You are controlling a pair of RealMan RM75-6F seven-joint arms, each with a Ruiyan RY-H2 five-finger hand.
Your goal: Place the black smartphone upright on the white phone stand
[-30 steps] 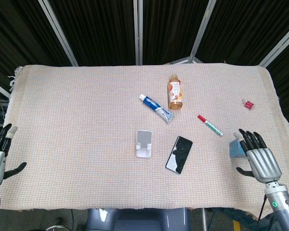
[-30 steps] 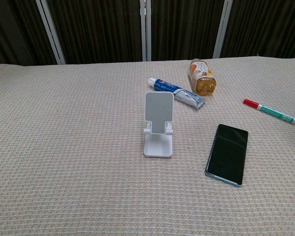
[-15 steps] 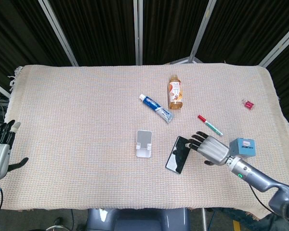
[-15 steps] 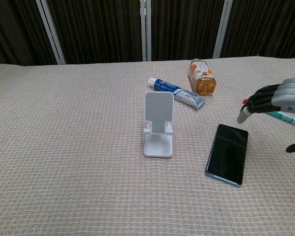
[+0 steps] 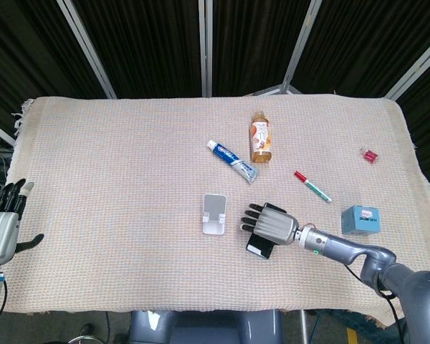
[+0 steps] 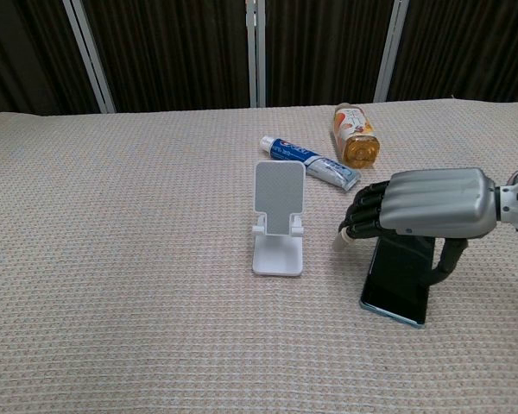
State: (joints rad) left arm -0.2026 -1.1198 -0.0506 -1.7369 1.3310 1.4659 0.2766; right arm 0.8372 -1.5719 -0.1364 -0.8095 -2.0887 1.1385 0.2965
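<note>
So, way over at the left edge the left hand (image 5: 1,228) sits off the worktop (image 5: 115,179) with its fingers spread apart and nothing in it (only the head view catches it). Moving in, the white phone stand (image 6: 278,217) stands upright near the middle on the woven cloth, its backplate bare. Behind it, a bit to the right, a toothpaste tube (image 6: 310,163) lies flat, and an orange drink bottle (image 6: 356,137) lies on its side just past that.

Right of the stand is the black smartphone (image 6: 398,279), flat on the worktop, screen up. The right hand (image 6: 421,205) is directly above it, palm down, fingers curled downward over the phone's left edge and thumb reaching down its right side. I can't tell if it's actually gripping the phone yet.

Further right there's a red-capped marker (image 5: 312,186), a small blue box (image 5: 361,219), and a tiny red item (image 5: 369,153) near the far edge.
</note>
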